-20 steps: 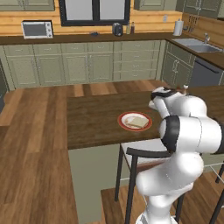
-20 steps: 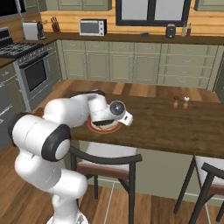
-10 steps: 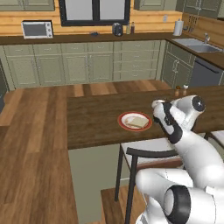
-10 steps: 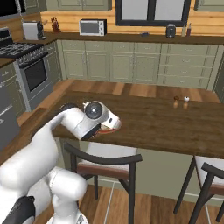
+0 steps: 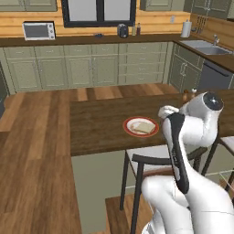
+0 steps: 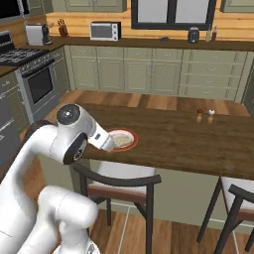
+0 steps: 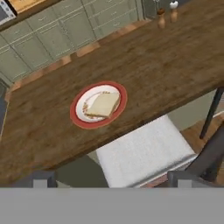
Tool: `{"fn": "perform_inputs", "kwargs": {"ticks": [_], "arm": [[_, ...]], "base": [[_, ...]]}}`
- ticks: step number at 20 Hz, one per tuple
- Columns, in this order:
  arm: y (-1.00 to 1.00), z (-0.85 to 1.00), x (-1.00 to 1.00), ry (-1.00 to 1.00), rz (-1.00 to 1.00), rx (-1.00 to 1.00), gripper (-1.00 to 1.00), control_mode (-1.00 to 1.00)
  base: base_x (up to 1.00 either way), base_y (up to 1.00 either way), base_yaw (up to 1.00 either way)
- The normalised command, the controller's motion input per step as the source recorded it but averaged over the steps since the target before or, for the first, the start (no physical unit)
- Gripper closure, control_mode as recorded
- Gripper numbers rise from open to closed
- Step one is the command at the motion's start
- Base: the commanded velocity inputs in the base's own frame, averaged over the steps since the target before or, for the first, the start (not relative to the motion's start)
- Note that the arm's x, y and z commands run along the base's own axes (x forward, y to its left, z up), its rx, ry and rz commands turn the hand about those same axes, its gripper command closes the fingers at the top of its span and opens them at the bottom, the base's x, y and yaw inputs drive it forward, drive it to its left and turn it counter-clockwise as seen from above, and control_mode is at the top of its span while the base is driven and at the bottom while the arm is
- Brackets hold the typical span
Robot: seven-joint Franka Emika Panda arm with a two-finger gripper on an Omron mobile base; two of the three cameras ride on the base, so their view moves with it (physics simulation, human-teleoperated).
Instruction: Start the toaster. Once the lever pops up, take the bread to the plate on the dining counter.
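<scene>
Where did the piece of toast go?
The bread lies flat on the plate, which sits on the dining counter near its front edge, just above the grey-cushioned chair in the hand view.

Wood plank floor [image 5: 41,137] spreads across the frame's left. Grey-green cabinets [image 5: 91,68] line the upper edge beneath a dark-framed window [image 5: 98,11], a microwave [image 5: 39,30] at upper left, a sink [image 5: 205,45] at upper right.
</scene>
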Motion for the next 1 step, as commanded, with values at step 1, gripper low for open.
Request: {"fn": "perform_inputs", "kwargs": {"ticks": [1], "arm": [[0.49, 0.11, -1.0, 0.15, 0.0, -0.01, -1.0, -1.0]], "base": [[0.0, 0.0, 0.0]]}}
